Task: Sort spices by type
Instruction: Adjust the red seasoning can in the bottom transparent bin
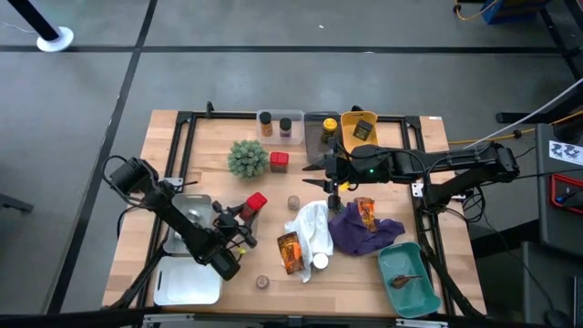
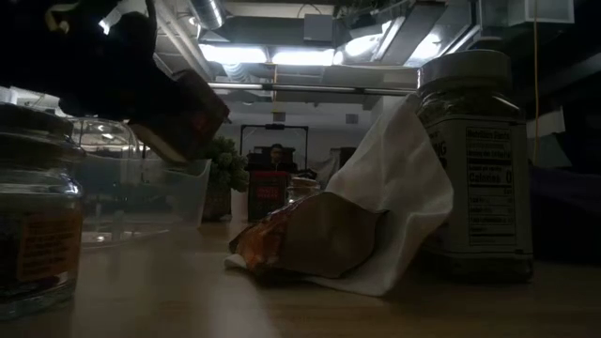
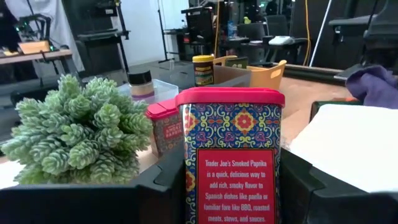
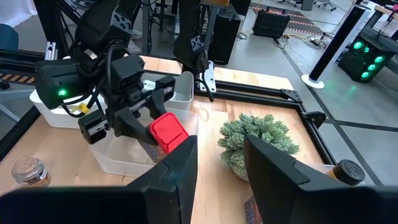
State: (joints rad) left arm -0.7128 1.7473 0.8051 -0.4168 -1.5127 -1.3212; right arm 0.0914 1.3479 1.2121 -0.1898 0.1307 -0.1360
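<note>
Nearest the front edge of the desk (image 1: 137, 219), a small brown jar (image 1: 262, 282) stood alone, with an orange-red foil packet (image 1: 290, 251) lying just behind it against a crumpled white cloth (image 1: 312, 228).

At the left, the left gripper (image 1: 244, 211) had its fingers closed on a red paprika tin (image 1: 256, 202), held clear of the desk beside a clear plastic tub (image 1: 187, 211). A white tray (image 1: 187, 282) sat nearer the front.

To the right lay a purple cloth (image 1: 360, 232) with another foil packet (image 1: 366, 212) on it, and a teal bin (image 1: 410, 278) at the corner.

Farther back stood a spiky green plant (image 1: 248, 158) and a second red tin (image 1: 279, 161).

The right gripper (image 1: 321, 173) hovered mid-desk, its fingers partly apart with nothing between them.

At the far edge were two jars (image 1: 276, 123) in a clear container and a yellow bin (image 1: 358, 128).
</note>
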